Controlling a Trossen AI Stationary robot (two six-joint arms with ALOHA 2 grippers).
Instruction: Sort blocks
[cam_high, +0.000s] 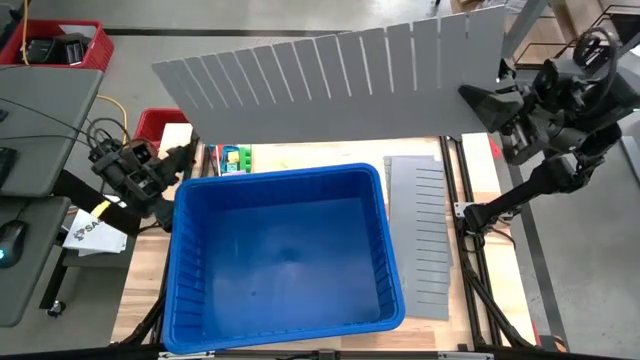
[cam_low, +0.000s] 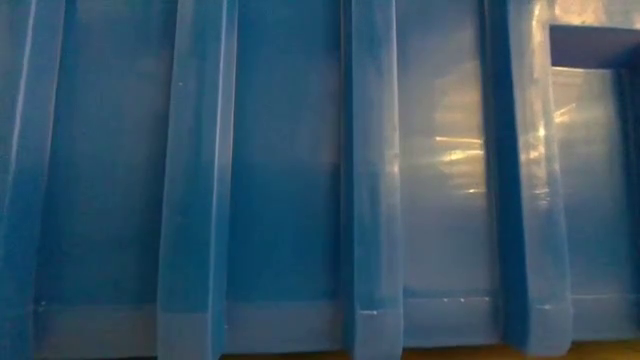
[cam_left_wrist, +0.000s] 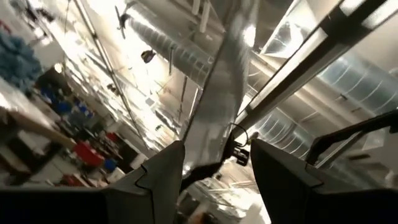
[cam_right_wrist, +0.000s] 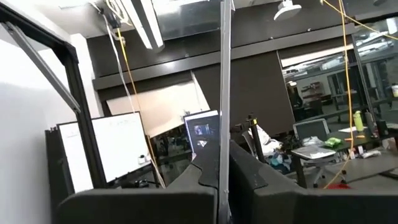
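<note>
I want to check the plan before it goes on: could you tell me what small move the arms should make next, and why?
Probably bring the left gripper to the long slotted divider panel's free left end and close on it. Only the right gripper holds the panel above the bin, which has no divider inside.

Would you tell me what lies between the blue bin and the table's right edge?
A slotted grey divider panel lies flat there beside the blue bin, seen in the high view.

The high view looks straight down on the table, with the blue bin (cam_high: 285, 255) at lower centre. The low view sits right against that bin's ribbed wall (cam_low: 300, 180), which fills the frame. Both wrist views face upward along the grey slotted panel (cam_high: 330, 75), seen edge-on at frame centre.
</note>
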